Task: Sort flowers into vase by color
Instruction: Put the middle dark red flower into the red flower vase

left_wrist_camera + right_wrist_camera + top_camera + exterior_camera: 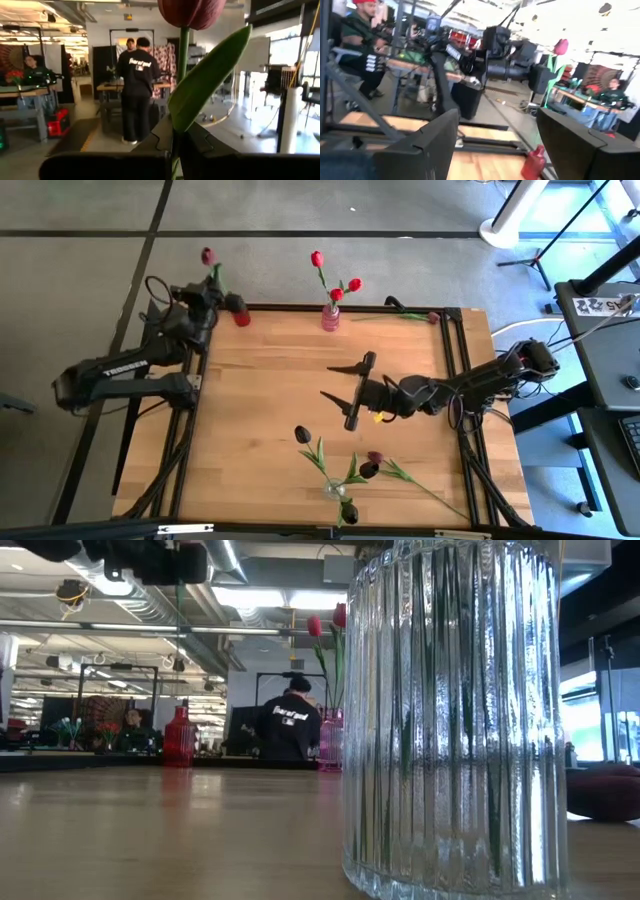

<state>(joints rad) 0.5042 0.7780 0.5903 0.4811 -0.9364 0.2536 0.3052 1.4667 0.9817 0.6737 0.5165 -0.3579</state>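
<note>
left end effector (213, 283) clamped tight on maroon tulip (207, 256), just beside red vase (241, 315) at worktop (280, 380) far corner. Better keep stem vertical, lower slow into neck. right end effector (345, 392) part open, empty, mid-worktop.

Grey floor (300, 270) — ceiling strip lights (250, 595), person (136, 90) standing behind.

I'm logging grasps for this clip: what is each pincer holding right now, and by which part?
The left pincer is shut on a maroon tulip, gripping its green stem partway up, below the leaf. The right pincer is open over the table and holds nothing.
</note>
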